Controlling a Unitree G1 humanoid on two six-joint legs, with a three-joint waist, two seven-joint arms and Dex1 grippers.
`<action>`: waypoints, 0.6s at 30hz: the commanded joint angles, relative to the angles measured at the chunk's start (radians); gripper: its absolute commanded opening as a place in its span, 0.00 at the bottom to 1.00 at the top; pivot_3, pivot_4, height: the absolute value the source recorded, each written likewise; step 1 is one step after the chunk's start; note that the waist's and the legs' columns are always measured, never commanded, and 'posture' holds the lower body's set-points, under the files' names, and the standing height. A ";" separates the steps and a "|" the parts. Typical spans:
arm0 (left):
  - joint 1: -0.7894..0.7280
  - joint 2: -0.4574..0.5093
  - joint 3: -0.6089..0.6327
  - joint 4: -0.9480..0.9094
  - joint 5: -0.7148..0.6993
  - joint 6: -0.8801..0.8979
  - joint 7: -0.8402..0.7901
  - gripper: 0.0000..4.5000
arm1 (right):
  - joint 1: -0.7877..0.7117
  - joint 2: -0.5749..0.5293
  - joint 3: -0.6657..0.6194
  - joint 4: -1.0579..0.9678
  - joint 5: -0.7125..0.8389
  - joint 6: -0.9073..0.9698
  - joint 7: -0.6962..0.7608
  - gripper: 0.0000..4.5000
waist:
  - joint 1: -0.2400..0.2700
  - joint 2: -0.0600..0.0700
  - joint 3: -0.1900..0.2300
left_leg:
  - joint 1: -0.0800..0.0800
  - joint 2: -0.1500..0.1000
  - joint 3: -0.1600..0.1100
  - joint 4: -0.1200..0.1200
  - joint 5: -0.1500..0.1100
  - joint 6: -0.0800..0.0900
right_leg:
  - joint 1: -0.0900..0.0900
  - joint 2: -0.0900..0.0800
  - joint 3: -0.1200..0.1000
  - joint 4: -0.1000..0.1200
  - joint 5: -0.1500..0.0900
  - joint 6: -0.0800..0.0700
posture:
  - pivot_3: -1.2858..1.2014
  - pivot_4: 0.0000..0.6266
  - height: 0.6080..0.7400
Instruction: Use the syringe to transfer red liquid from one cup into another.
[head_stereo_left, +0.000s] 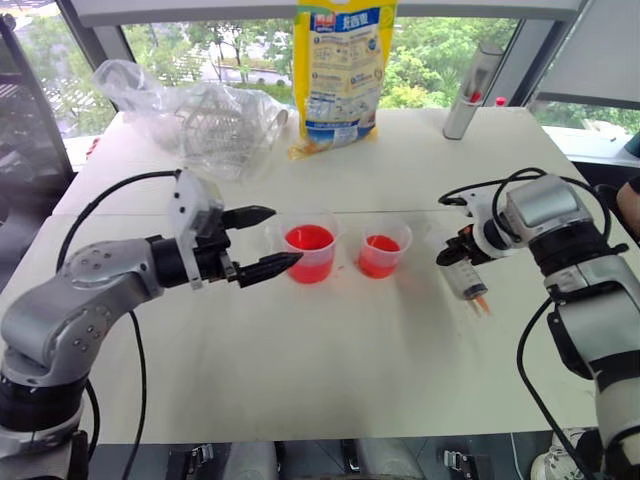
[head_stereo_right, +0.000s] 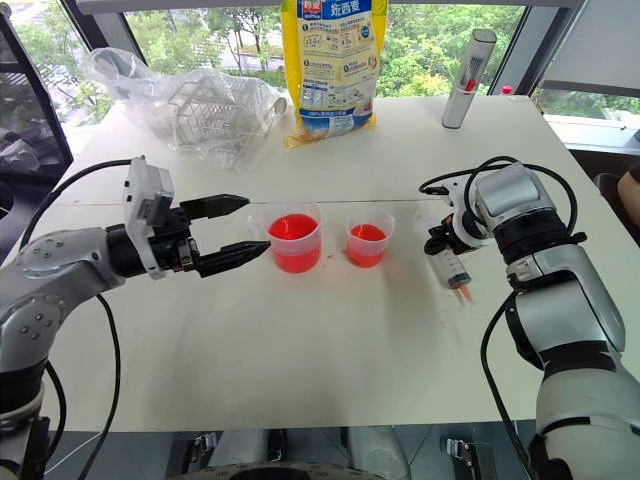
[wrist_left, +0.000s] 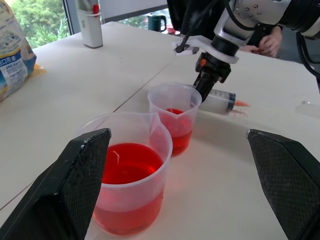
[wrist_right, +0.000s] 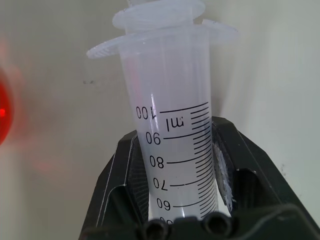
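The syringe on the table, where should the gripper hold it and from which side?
Grip the syringe across its barrel, coming down from above. It lies flat on the table, orange tip toward the robot, so the round barrel offers two free sides. The right gripper is shut on it there, near the flange end, which probably leaves the plunger free.

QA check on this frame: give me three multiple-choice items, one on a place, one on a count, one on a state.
1. Where does the syringe lie?
A. beside the smaller cup, on the robot's right
B. inside the measuring cup
C. behind the yellow bag

2. How many cups hold red liquid?
A. none
B. one
C. two

3. The right gripper is:
A. open above the table
B. shut on the syringe
C. holding a cup

Key: 1 A, it lies on the table by the smaller cup; 2 C, measuring cup and smaller cup both red; 3 B, fingers clamp the barrel.
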 joint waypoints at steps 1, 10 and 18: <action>-0.043 0.016 0.042 0.027 0.016 -0.040 -0.017 1.00 | -0.011 -0.021 -0.084 -0.068 0.005 0.041 -0.024 0.30 | 0.001 0.000 0.000 | 0.000 0.000 0.000 0.000 0.000 0.000 | 0.000 0.000 0.000 0.000 0.000 0.000 | 0.52 0.24 1.00; -0.240 0.009 0.034 0.196 0.033 -0.068 -0.067 1.00 | 0.085 0.018 -0.463 -0.609 0.028 -0.366 -0.204 0.30 | 0.001 0.001 0.001 | -0.002 -0.001 0.000 -0.001 0.000 0.000 | -0.002 0.000 -0.001 0.000 0.000 0.000 | 0.52 0.24 1.00; -0.366 0.015 0.014 0.311 0.071 -0.082 -0.146 1.00 | 0.136 0.343 -0.532 -0.858 0.197 -0.697 -0.209 0.30 | -0.012 0.001 0.000 | 0.000 0.002 -0.001 -0.001 0.000 -0.001 | -0.002 0.004 -0.001 0.006 0.000 0.000 | 0.52 0.24 1.00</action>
